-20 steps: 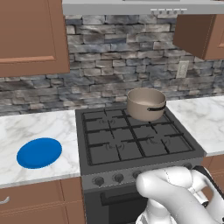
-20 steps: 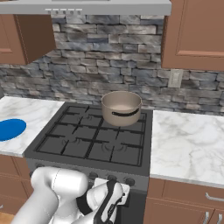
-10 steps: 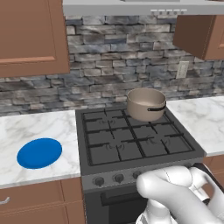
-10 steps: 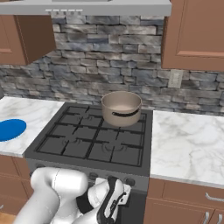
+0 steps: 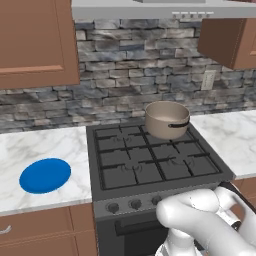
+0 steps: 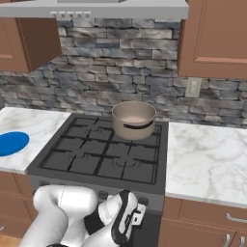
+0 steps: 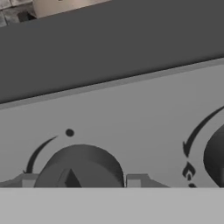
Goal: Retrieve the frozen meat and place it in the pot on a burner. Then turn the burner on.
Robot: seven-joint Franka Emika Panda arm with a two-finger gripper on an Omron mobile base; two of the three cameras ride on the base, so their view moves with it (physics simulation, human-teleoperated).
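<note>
Pot [image 5: 167,119] sits on the stove's [image 5: 150,165] back right burner, tan with a dark handle band at its side. I see my gripper [image 7: 78,181] up close to the stove's front panel, fingertips either side of a dark knob [image 7: 78,168]; whether they grip it I cannot tell. A blue plate [image 5: 45,175] lies on the left counter [image 5: 30,150].

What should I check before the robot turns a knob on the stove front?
1. Wide tan metal pot stands on a back burner of the black gas stove: ok.
2. Frozen meat is inside the pot: cannot tell.
3. Hand faces the dark round knob, one finger at each side: ok.
4. Fingers are closed on the knob: cannot tell.
5. This knob serves the pot's burner: cannot tell.
</note>
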